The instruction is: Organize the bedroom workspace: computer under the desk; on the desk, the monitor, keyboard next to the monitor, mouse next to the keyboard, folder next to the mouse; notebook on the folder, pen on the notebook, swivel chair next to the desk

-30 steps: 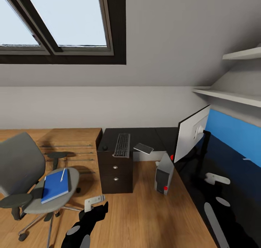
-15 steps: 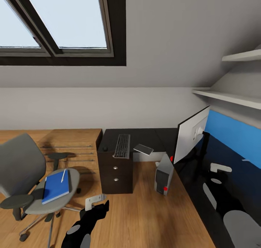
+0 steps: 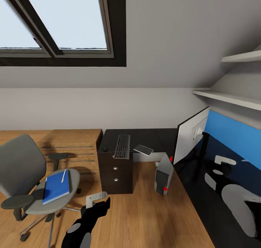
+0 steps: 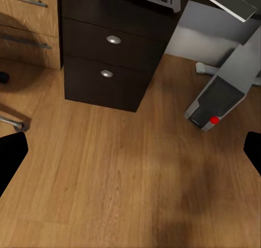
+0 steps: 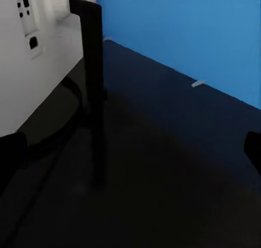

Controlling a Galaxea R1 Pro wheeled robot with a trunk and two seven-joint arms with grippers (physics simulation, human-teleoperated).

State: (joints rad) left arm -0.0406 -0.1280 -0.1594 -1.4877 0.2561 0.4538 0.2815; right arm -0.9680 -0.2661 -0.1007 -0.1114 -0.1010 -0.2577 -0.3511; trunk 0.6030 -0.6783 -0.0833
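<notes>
With both pincers spread and empty, the right pincer (image 3: 224,161) hangs over the desk (image 3: 145,135) behind the monitor (image 3: 190,133), likely to turn it, the keyboard (image 3: 122,145) at ten o'clock.

Skylight window (image 3: 61,19) above grey walls; wooden floor (image 3: 145,211).

the grey swivel chair (image 3: 21,168) stands on the wood floor left of the desk (image 3: 145,136), a blue folder (image 3: 55,186) flat on its seat with a white pen (image 3: 63,176) on top. the keyboard (image 3: 122,145) lies on the black desktop above the drawers. the monitor (image 3: 190,135) stands upright, pale back showing. the grey computer (image 3: 163,174) stands upright by the desk edge.
</notes>
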